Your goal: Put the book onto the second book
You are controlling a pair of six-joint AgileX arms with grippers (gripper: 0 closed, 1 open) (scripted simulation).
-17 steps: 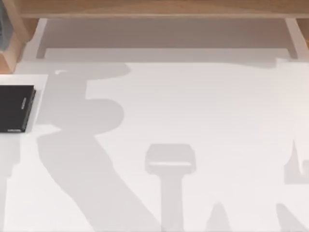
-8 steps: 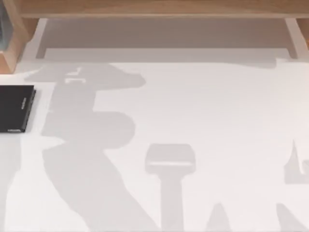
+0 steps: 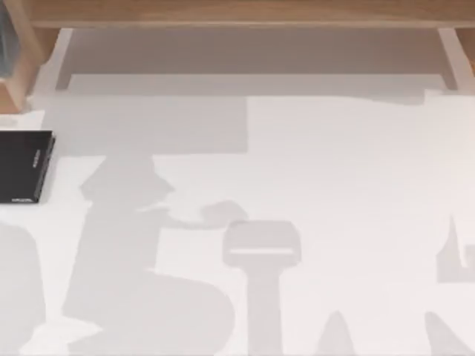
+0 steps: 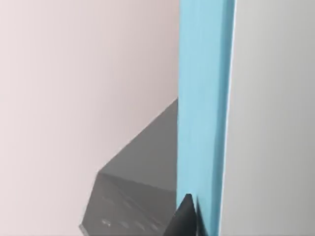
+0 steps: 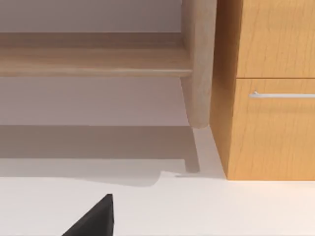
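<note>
Lying flat at the bench's (image 3: 334,170) nine o'clock edge, one black second book (image 3: 22,167), pale spine lettering too small for reading. Filling the left wrist view close up, one teal-blue book (image 4: 202,108), left gripper (image 4: 189,219) grasping it at its edge. Showing one dark fingertip (image 5: 96,219), right gripper, grip state impossible to tell.

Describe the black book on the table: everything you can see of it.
The black book is a thin, flat, matte black rectangle lying at the left edge of the white table in the top view, cut off by the picture's left side. Small pale lettering runs along its spine, which faces right. Nothing lies on it and no gripper touches it; a grey shadow falls on the table beside it.
</note>
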